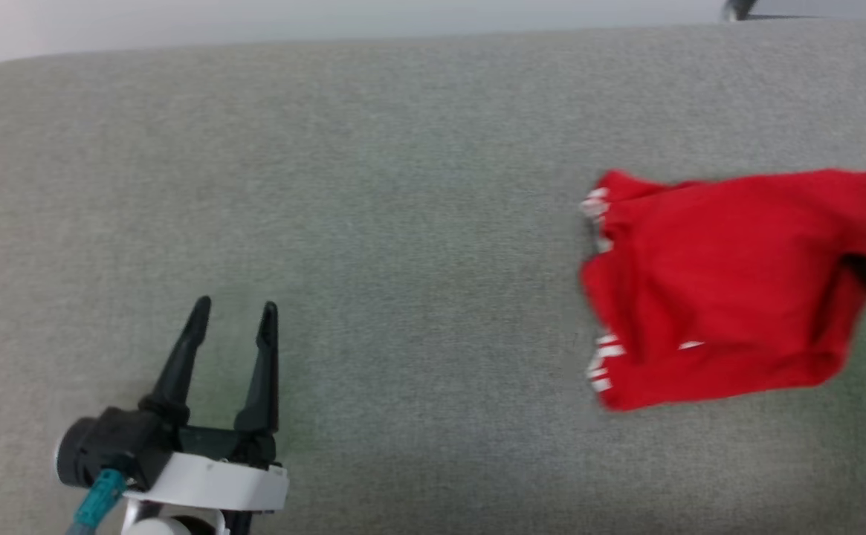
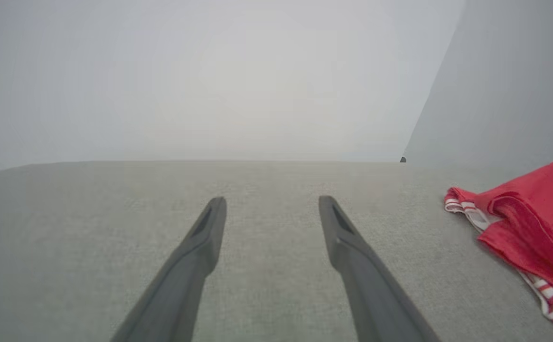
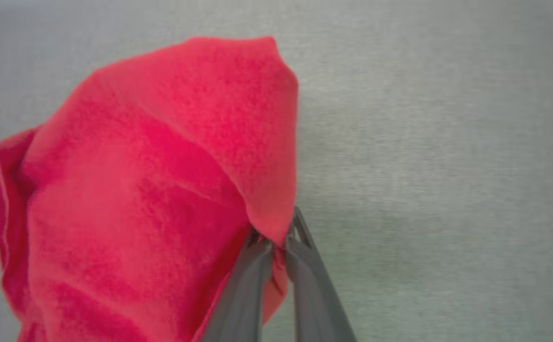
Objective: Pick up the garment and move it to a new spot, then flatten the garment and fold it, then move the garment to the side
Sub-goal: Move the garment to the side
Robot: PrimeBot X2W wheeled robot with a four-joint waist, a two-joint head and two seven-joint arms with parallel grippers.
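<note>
The garment [image 1: 722, 286] is a folded red jersey with white-and-red striped trim, lying on the grey surface at the right of the head view. My right gripper [image 1: 852, 264] reaches in from the right edge and is shut on the garment's right edge. In the right wrist view the red garment [image 3: 153, 199] bunches up over my right gripper [image 3: 276, 237], whose fingers pinch the cloth. My left gripper [image 1: 236, 312] stands open at the lower left, far from the garment, with nothing between its fingers. The left wrist view shows my left gripper [image 2: 271, 204] open and the garment [image 2: 532, 223] off to the right.
The grey fabric-covered surface [image 1: 403, 223] runs across the whole head view, and its far edge [image 1: 328, 41] meets a pale wall. A small dark object [image 1: 737, 9] sits beyond the far edge at the top right.
</note>
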